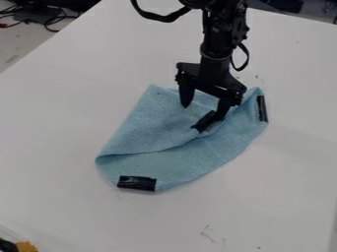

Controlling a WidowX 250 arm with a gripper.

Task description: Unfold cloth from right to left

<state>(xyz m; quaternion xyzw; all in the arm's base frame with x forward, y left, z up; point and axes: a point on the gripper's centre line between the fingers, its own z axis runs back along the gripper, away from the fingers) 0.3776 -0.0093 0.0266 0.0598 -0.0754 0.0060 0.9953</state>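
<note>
White tabletop (52,123) across the frame, dark cables (49,23) at the upper left, and there's our blue cloth (141,128), centre stage, rounded fold on its left, one black strip (137,183) down at its lower edge. Move right and it's the gripper (203,112), wide open over the upper part of the cloth, nothing visibly pinched, one finger right beside the black strip (206,121) near the middle! Danger here: close with the fingers this low and they could bunch both layers, dragging the whole cloth instead of opening the flap. Catch too little near that middle strip, and the fabric may slip free halfway over. Out at the right edge, another strip (262,108); a skewed pull could ruck up that side.
</note>
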